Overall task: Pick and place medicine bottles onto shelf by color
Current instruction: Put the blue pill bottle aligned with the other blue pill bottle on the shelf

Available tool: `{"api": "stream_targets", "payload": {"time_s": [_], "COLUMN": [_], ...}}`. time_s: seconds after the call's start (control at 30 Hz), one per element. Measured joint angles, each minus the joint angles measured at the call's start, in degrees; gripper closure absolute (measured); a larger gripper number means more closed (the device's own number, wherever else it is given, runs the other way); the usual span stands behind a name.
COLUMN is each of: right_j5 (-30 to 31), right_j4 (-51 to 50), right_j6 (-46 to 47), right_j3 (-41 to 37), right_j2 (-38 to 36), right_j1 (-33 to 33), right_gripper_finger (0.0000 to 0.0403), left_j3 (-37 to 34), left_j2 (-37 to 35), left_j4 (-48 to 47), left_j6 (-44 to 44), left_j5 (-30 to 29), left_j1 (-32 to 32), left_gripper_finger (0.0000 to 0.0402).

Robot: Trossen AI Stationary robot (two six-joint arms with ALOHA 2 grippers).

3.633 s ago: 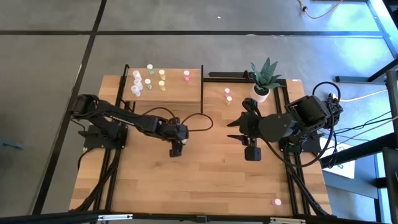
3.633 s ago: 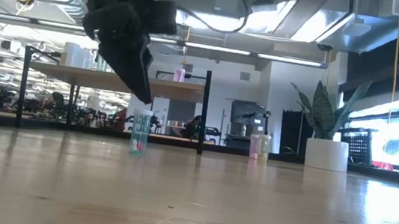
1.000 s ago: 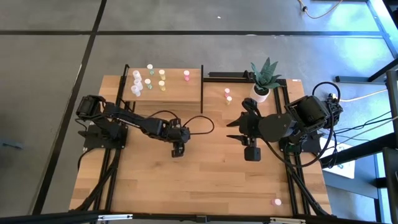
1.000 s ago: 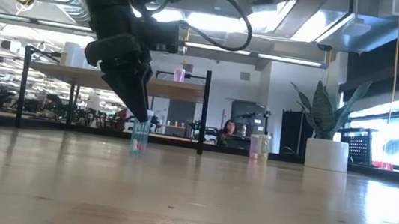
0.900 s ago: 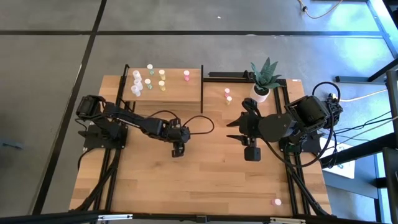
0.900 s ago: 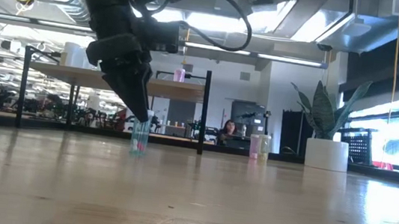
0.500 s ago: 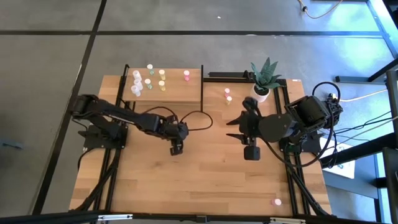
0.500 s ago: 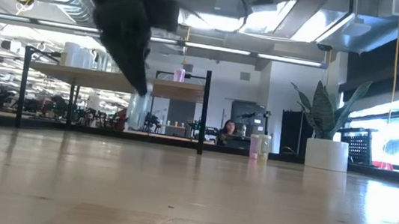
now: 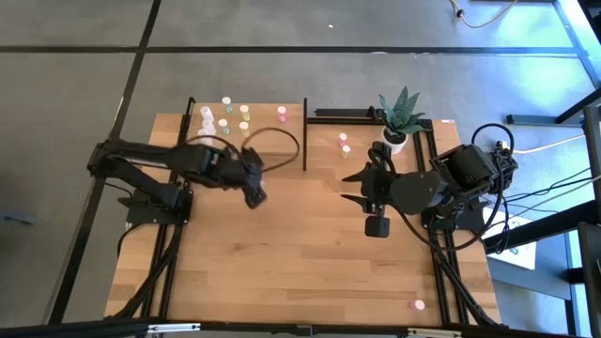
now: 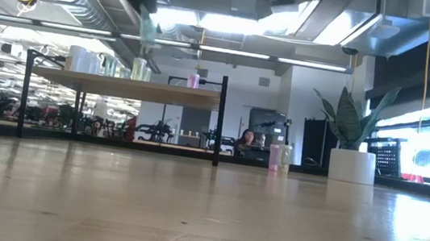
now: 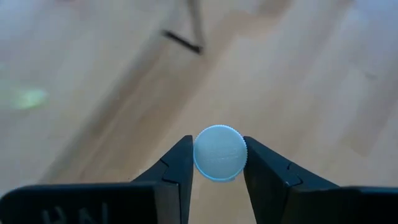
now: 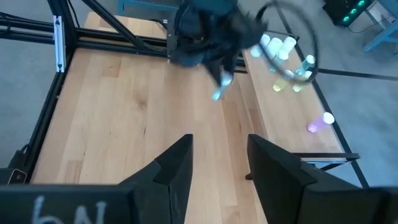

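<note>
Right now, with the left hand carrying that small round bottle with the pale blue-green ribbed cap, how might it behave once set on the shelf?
The small round bottle looks light, and narrow enough to tip if nudged. On its side it would likely roll. The left hand holds it only at the cap.

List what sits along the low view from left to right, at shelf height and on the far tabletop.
White-topped bottles on the shelf → bottle held by the left gripper → pink bottle → pair of bottles on the table → white plant pot.
</note>
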Motion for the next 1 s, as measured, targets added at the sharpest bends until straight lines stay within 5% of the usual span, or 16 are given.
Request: {"api": "stream_targets", "payload": {"time_s": [0.37, 1.0], "right_j5": [0.0, 0.0], "right_j4": [0.4, 0.4], "right_j6": [0.0, 0.1], "right_j3": [0.0, 0.0], "right_j2": [0.0, 0.0], "right_j1": [0.0, 0.0], "right_gripper_finger": [0.0249, 0.0249], "left_j3": [8.6, -2.8], "left_j2": [-0.6, -1.1], "left_j4": [-26.3, -21.9], "left_j6": [-18.7, -23.9], "left_j5": [-5.7, -6.3], "left_j1": [8.1, 23.2], "left_gripper_finger": [0.0296, 0.0296]}}
